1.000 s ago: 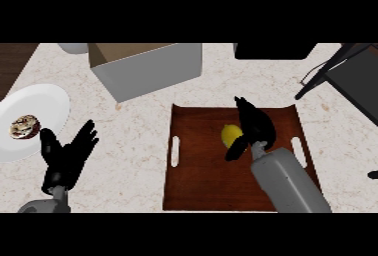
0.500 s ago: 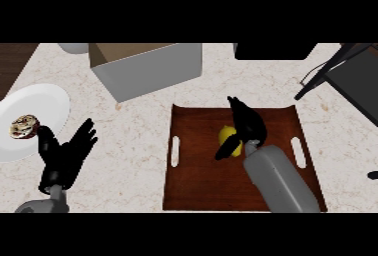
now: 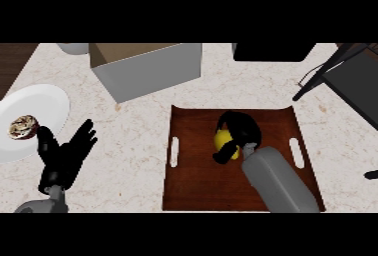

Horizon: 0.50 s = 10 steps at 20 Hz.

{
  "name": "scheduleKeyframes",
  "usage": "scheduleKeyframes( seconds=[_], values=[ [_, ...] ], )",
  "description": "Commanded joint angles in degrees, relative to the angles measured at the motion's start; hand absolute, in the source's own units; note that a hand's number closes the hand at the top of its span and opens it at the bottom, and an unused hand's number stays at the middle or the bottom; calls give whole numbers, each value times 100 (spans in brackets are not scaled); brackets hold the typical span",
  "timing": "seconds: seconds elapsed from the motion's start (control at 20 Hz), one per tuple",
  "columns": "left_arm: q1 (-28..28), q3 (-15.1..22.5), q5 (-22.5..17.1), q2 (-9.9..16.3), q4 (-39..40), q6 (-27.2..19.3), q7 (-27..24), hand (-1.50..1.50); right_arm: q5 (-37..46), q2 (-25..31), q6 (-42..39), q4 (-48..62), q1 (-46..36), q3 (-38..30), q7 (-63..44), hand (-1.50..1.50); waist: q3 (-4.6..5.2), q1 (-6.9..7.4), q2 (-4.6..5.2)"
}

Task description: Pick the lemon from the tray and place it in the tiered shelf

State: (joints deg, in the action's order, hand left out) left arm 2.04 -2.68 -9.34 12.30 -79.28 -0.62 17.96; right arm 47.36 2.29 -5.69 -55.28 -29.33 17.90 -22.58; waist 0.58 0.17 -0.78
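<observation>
We see an even, soft light over the pale counter (image 3: 148, 145), without glare. Around the tray (image 3: 199, 185) the shadows are weak; its dark wood stays readable. Above the tray, the grey box (image 3: 151, 72) has one brighter face and one darker face. On the tray, the right hand (image 3: 238, 132) is so black that its shape is hard to read.

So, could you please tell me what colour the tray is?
The tray is dark reddish-brown, seen in the head view.
</observation>
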Motion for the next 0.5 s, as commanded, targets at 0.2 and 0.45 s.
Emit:
scheduleKeyframes(
  seconds=[0.2, 0.45],
  values=[
    [80, -94, 76, -85, 215, 7, -140, 0, 204, -193, 87, -1466, 772, 443, 175, 150, -56, -56, 65],
    [-116, -114, 74, -39, 14, -53, -103, 0, 66, -225, 1166, -1294, 123, -1209, -1781, 150, -52, -108, 58]
  ],
)
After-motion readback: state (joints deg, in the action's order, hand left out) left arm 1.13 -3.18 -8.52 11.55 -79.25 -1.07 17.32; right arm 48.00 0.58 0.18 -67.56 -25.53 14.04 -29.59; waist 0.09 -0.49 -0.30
